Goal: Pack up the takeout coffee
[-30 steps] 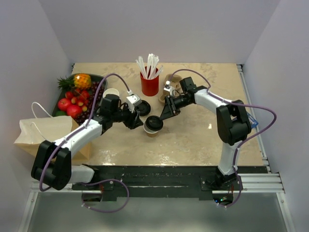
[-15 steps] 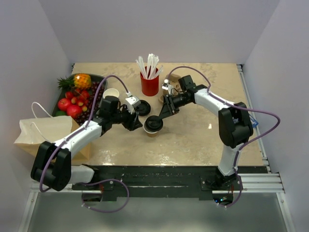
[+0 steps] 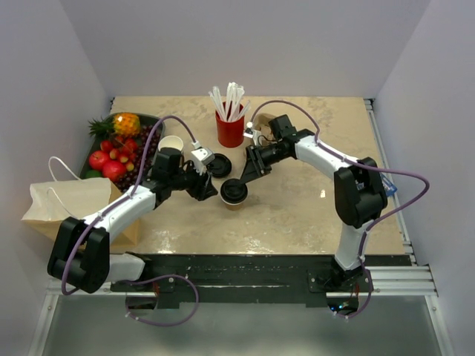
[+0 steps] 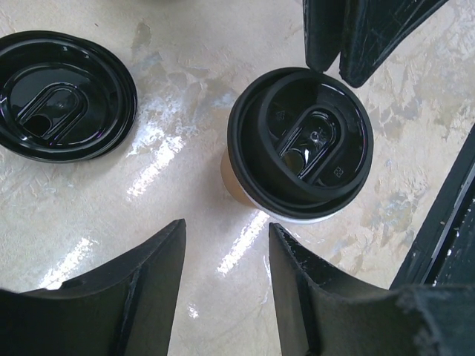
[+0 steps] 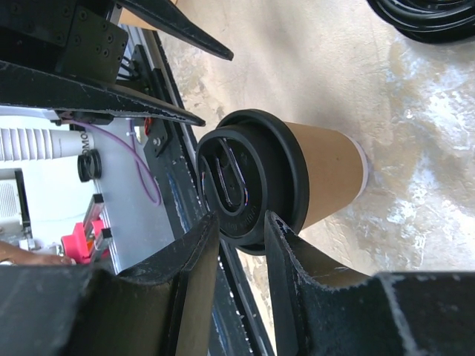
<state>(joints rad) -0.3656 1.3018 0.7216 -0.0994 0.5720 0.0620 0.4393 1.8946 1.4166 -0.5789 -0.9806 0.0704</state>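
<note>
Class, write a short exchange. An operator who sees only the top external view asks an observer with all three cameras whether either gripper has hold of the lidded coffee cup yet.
Operator: From above, both arms crowd the takeout coffee. Is the left gripper around it?
Observer: No. The left wrist view shows it open, with the cup standing past its tips, not between them.
Operator: And the right gripper?
Observer: The right wrist view shows it only narrowly parted and holding nothing. The cup's black lid is close ahead of its tips, but I cannot tell whether they touch.
</note>
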